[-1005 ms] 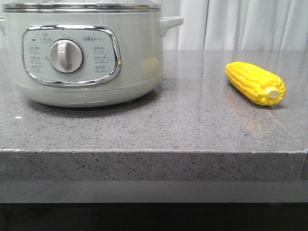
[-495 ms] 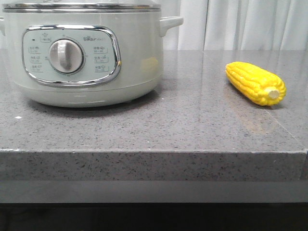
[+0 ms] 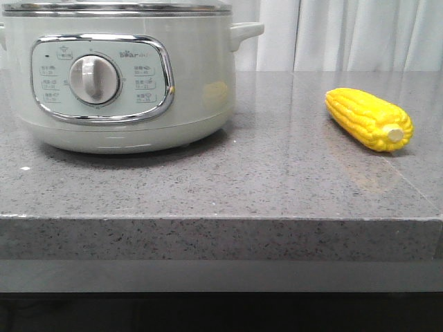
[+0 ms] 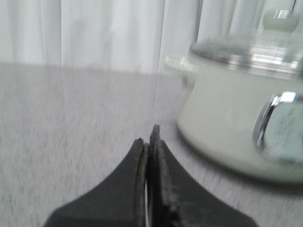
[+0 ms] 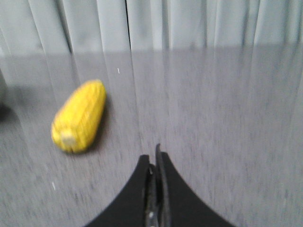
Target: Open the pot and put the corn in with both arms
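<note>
Well apart: corn point(image 5: 79, 117), right end effector point(image 5: 155, 163).

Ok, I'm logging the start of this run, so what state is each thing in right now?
pot: lid on, standing upright on the counter.
lid: seated on the pot, untouched.
corn: lying on its side on the counter, apart from the pot, not held.
left claw: shut, empty, away from the pot.
right claw: shut, empty, clear of the corn.
</note>
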`<state>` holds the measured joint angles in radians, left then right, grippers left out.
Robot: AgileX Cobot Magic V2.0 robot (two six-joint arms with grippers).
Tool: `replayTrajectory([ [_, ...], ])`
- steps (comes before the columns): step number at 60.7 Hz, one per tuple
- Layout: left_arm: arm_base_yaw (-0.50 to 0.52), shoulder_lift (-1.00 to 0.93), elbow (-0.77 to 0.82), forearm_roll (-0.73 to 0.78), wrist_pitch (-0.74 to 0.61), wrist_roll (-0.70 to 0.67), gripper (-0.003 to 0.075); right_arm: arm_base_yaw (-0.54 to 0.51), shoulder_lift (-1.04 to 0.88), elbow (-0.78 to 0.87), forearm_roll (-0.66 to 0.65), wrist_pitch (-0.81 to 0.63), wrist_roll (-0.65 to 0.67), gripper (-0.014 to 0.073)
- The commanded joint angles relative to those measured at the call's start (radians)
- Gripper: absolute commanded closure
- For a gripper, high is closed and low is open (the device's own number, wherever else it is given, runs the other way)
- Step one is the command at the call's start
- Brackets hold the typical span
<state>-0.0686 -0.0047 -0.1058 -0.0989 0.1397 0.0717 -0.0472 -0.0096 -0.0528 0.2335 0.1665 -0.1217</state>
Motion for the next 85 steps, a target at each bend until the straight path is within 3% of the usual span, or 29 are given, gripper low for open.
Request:
replayTrajectory([
  [1, 0.003, 0.048, -0.161, -0.010, 0.015, -0.013, 0.0739, -0.006, 0.010, -0.146, -0.010, -0.037, -0.029, 0.0661],
  [7, 0.003, 0.180, -0.326, 0.000, 0.145, -0.013, 0.0739, -0.006, 0.100, -0.288, -0.010, 0.049, -0.031, 0.0661],
  [15, 0.003, 0.391, -0.494, 0.000, 0.181, -0.013, 0.0738, -0.006, 0.286, -0.453, -0.010, 0.112, -0.031, 0.0661],
  [28, 0.003, 0.514, -0.575, 0.000, 0.171, -0.013, 0.0735, -0.006, 0.461, -0.561, -0.010, 0.115, -0.031, 0.0659],
  [32, 0.003, 0.518, -0.575, 0.000, 0.168, -0.013, 0.0708, -0.006, 0.465, -0.559, -0.010, 0.117, -0.031, 0.0617],
  [37, 0.003, 0.518, -0.575, 0.000, 0.168, -0.013, 0.0592, -0.006, 0.463, -0.558, -0.010, 0.128, -0.031, 0.0470],
  [46, 0.003, 0.518, -0.575, 0.000, 0.168, -0.013, 0.0204, -0.006, 0.463, -0.558, -0.010, 0.134, -0.031, 0.0117],
  [51, 0.003, 0.518, -0.573, 0.000, 0.159, -0.013, 0.0073, -0.006, 0.463, -0.558, -0.010, 0.134, -0.031, 0.0023],
  [64, -0.004, 0.585, -0.619, -0.047, 0.237, -0.013, 0.0070, -0.006, 0.463, -0.558, -0.010, 0.132, -0.031, 0.0013],
  [85, -0.173, 0.991, -1.058, -0.049, 0.484, 0.028, 0.0072, -0.006, 0.463, -0.558, -0.010, 0.133, -0.031, 0.0013],
])
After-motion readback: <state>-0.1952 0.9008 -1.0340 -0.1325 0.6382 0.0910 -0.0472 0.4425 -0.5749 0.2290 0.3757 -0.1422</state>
